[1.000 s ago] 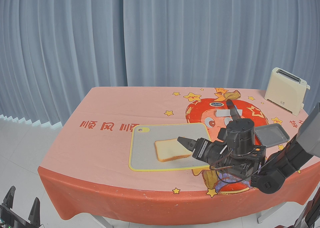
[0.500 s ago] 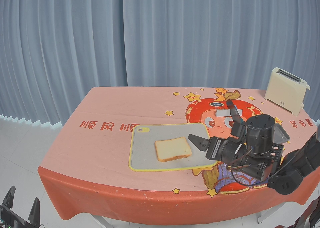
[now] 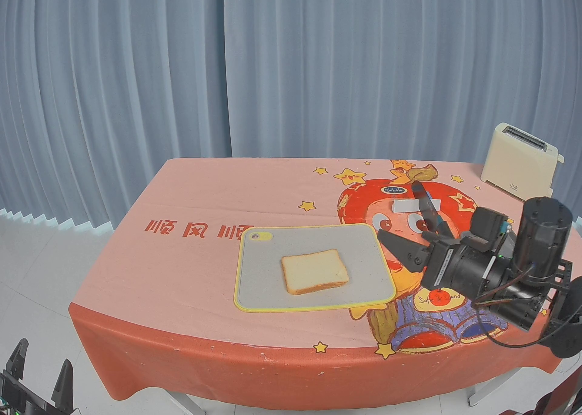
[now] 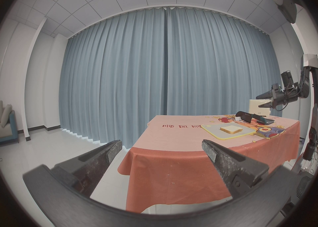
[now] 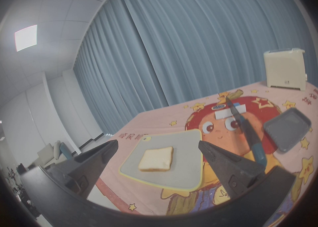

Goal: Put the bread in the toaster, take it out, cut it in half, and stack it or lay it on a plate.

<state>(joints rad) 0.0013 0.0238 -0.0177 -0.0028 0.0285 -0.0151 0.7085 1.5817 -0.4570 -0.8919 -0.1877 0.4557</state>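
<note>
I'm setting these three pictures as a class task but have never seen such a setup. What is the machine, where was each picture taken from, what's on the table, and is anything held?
It's a robot with two arms, each ending in a two-fingered gripper. One picture comes from a camera on its head, looking down at the table; the other two come from cameras on its wrists, so the prongs in front belong to that gripper. On the table lie a cutting board with a bread slice on it, a knife, a tray and a toaster. The right gripper hangs open near the board; the left gripper is open, low, away from the table. Neither holds anything.
</note>
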